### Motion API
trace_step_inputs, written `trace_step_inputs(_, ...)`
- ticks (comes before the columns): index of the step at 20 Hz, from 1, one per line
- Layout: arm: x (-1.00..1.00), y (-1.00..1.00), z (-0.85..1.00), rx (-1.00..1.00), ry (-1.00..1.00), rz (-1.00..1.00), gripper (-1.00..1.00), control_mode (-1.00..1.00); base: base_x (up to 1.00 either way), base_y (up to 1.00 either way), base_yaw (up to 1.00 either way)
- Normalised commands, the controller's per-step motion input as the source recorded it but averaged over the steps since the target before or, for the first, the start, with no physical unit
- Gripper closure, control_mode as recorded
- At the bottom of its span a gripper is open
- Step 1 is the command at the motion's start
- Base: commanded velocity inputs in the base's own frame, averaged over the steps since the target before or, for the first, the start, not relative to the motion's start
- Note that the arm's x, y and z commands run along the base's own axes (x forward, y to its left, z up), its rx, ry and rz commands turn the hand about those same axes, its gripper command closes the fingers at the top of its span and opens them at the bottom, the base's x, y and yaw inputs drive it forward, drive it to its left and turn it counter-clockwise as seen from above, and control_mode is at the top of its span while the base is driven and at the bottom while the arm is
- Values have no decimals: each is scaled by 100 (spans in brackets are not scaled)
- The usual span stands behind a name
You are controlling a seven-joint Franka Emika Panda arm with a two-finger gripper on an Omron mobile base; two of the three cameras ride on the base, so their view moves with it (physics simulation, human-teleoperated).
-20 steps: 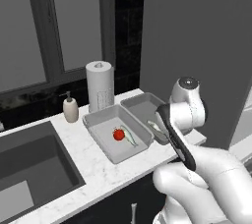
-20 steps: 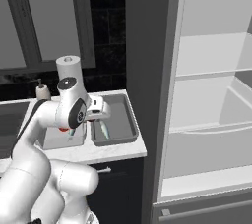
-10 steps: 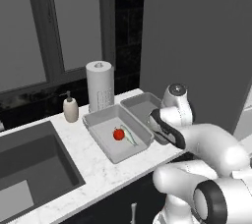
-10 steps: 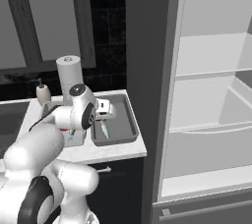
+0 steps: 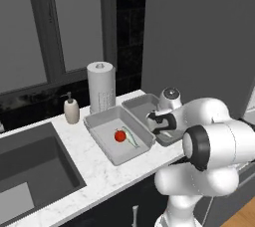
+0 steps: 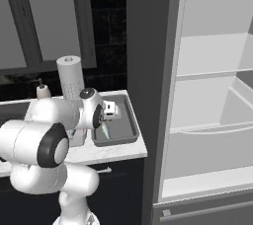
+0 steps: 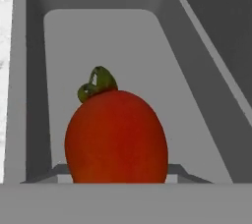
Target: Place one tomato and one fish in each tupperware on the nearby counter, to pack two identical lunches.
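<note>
Two grey tupperware trays sit side by side on the marble counter (image 5: pixel 99 171). The left tupperware (image 5: pixel 102 121) holds a red tomato (image 5: pixel 119 136) and a pale fish (image 5: pixel 131 139). My gripper (image 5: pixel 155 121) hangs low over the right tupperware (image 5: pixel 137 104), where a pale green fish (image 6: pixel 106 131) lies under the hand. In the hand view a second red tomato (image 7: pixel 115 142) with a green stem looms close, just above that tray's floor (image 7: pixel 98 41). It sits where the fingers are, so the jaws look shut on it; the tips themselves are hidden.
A paper towel roll (image 5: pixel 101 86) and a soap bottle (image 5: pixel 71 110) stand behind the trays. The dark sink (image 5: pixel 35 171) lies to the left. The open fridge (image 6: pixel 212 95) with pale shelves stands right of the counter end.
The arm has folded down and the hand has moved slightly further into the right tupperware, carrying the tomato. The left tray's contents have not moved.
</note>
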Motion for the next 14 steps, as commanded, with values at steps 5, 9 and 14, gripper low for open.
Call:
trace_step_inputs(5,67,-3,-37,0,7,0,-100,-100,0,0,0)
trace_step_inputs(9,74,-2,-42,0,9,0,-100,-100,0,0,0)
trace_step_inputs(14,37,0,-18,0,6,0,-100,-100,0,0,0)
